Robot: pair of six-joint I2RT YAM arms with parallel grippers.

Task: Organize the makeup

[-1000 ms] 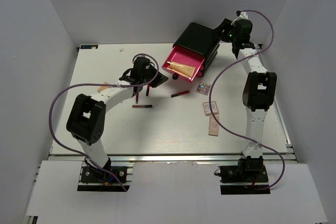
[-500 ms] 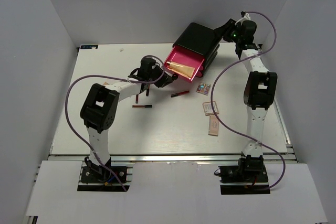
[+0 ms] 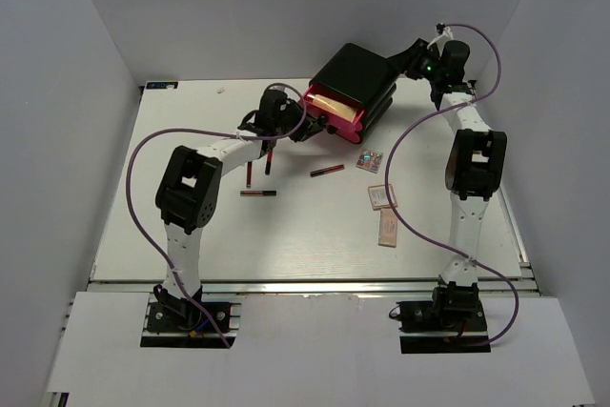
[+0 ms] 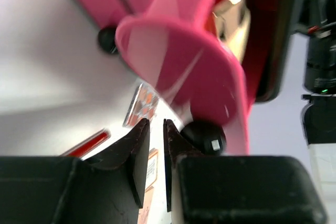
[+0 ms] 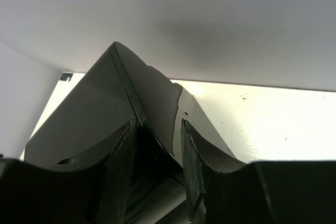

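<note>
My left gripper (image 3: 309,128) is shut and empty, its fingertips (image 4: 140,129) beside the black knob (image 4: 203,136) of the top pink drawer (image 3: 335,113), which is pushed nearly closed. A beige tube (image 3: 332,101) lies inside the drawer and also shows in the left wrist view (image 4: 234,30). My right gripper (image 3: 410,54) grips the back corner of the black box (image 3: 357,71), with the corner between its jaws (image 5: 157,129). Thin dark and red sticks lie on the table (image 3: 250,174) (image 3: 269,161) (image 3: 326,170). Flat palettes lie at right (image 3: 369,160) (image 3: 382,196) (image 3: 387,228).
Another dark stick (image 3: 258,193) lies nearer the front. The box stands at the back of the white table (image 3: 191,226), close to the back wall. Grey walls enclose the table on three sides. A purple cable loops from each arm.
My left gripper has moved right and back against the top drawer's front. The drawer has gone from wide open to nearly closed. The right gripper has stayed on the box's corner.
</note>
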